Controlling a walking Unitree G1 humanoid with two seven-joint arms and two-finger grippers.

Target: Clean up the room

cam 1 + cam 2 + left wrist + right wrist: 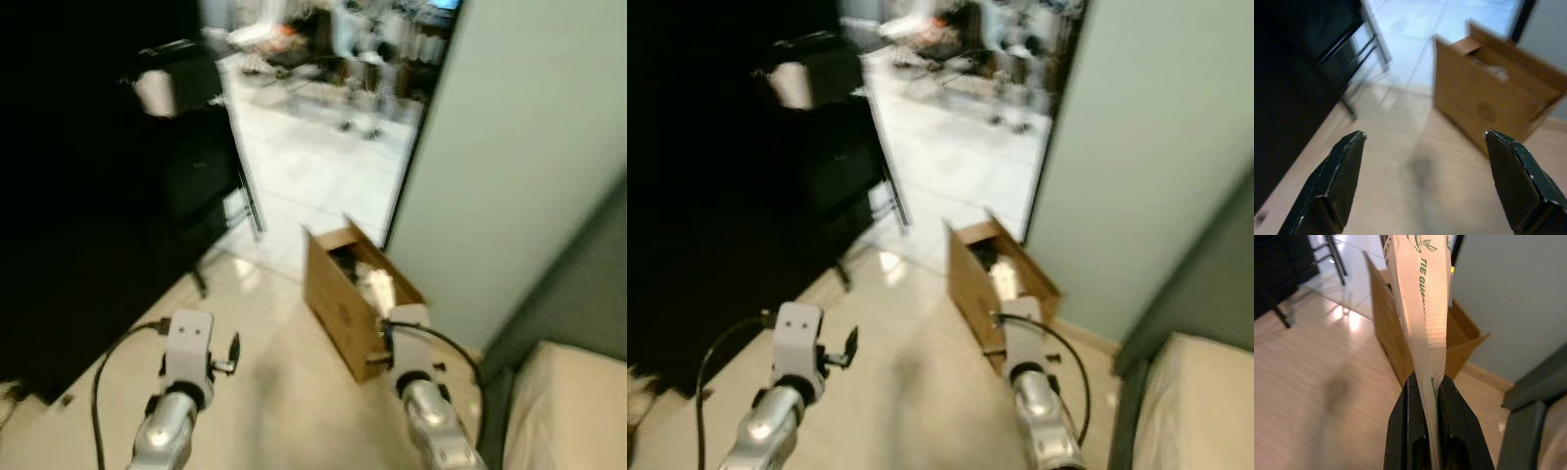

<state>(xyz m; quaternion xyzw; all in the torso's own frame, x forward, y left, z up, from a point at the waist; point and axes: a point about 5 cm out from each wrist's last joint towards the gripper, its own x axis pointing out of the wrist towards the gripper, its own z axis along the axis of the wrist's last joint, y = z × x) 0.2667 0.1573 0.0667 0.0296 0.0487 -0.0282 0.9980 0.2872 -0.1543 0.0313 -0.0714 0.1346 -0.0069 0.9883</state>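
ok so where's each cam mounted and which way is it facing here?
Left eye: on the head, looking forward and down at the cardboard box on the floor; both silver arms show.
Right eye: same head, same scene.
Left wrist: looks along the left tool, fingers wide apart, toward the box.
Right wrist: looks along the right tool, shut on a paper packet over the box.
Shared: all four see the box.

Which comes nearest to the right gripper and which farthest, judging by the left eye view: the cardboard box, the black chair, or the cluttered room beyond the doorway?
From the right gripper, shut on a paper packet:
1. Cardboard box, on the floor just ahead of the gripper, against the pale wall.
2. Black chair, farther ahead on the robot's left, by the doorway.
3. Cluttered room, blurred, beyond the doorway, farthest.
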